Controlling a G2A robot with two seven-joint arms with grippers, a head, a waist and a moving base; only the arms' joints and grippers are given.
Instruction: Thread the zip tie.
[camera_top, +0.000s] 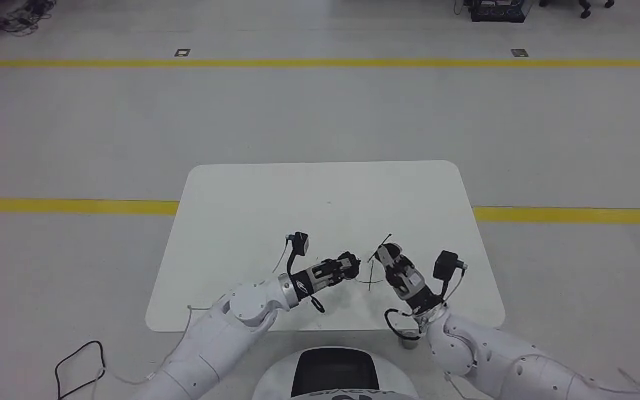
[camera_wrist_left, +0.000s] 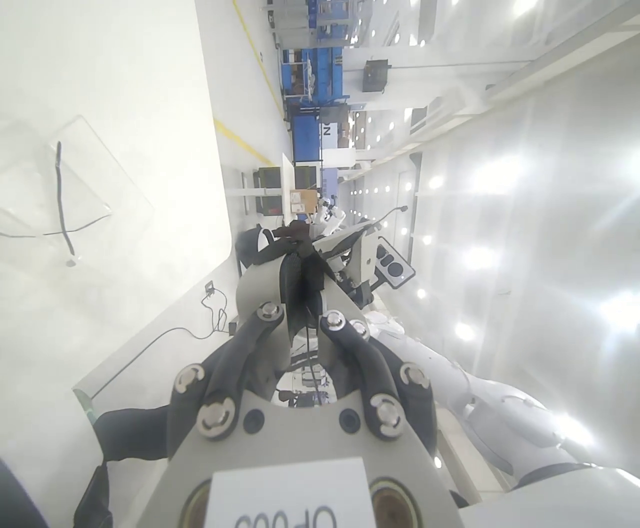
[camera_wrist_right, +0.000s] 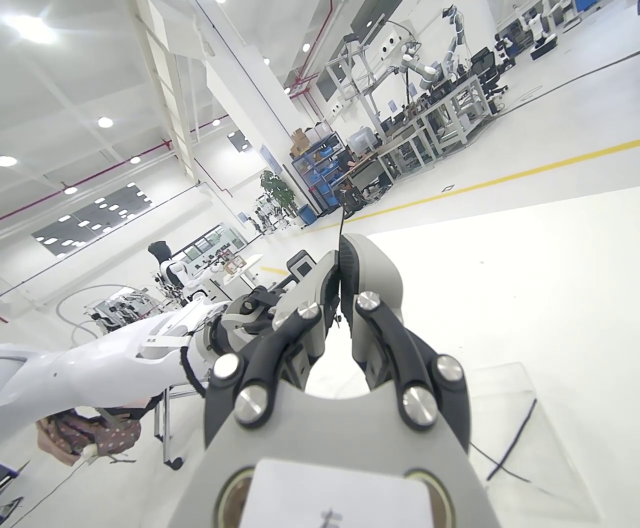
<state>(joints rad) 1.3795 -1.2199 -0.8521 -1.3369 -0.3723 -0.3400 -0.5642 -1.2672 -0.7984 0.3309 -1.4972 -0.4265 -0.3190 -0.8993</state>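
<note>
A thin black zip tie (camera_top: 378, 250) hangs in the air between my two grippers, over the front middle of the white table (camera_top: 320, 195). My right gripper (camera_top: 390, 260) is shut on it. In the right wrist view the strip is pinched between the pads and its tip (camera_wrist_right: 341, 220) sticks out past the right gripper (camera_wrist_right: 341, 260). My left gripper (camera_top: 350, 266) faces it from a few centimetres away, tip to tip. In the left wrist view the left gripper (camera_wrist_left: 301, 265) is shut with a thin dark strip between its pads, which looks like the tie's other end.
A dark thin strip (camera_wrist_left: 62, 200) shows on the table surface below the grippers, inside a faint clear rectangular outline; it shows too in the right wrist view (camera_wrist_right: 515, 440). The table's front edge (camera_top: 300, 328) runs just behind the grippers. A cable (camera_top: 75, 365) lies on the floor front left.
</note>
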